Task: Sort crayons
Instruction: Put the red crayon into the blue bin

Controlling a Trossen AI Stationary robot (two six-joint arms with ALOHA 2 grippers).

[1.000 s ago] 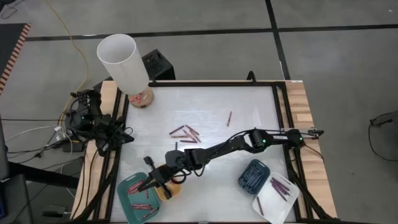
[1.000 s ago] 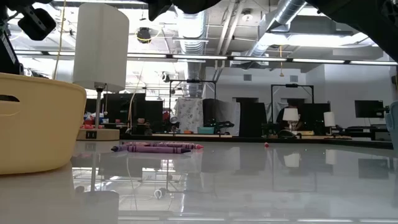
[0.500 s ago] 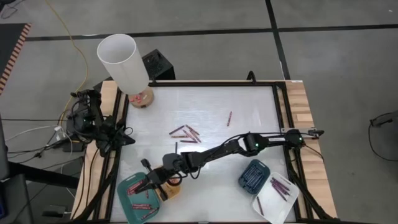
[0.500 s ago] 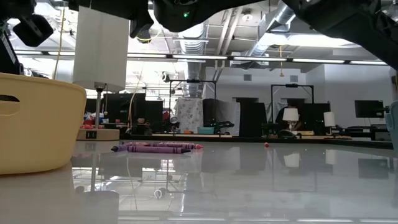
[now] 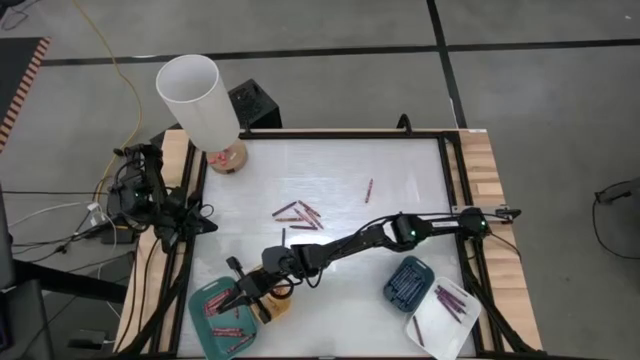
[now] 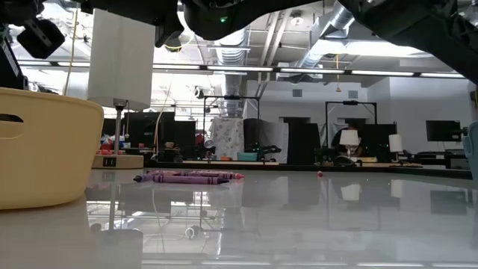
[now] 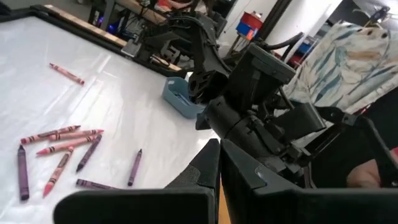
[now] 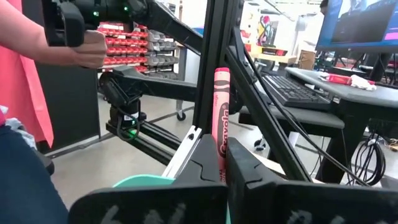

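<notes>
Several crayons [image 5: 226,326] in teal tray [image 5: 203,297]

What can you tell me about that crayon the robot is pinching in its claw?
The red crayon is a short thin stick in a paper wrapper with dark printed lettering. It stands upright, its lower end clamped between the right gripper's two dark fingers, its top end free. The overhead view shows that gripper reaching over the teal tray at the table's front left, the crayon itself too small to pick out there.
</notes>
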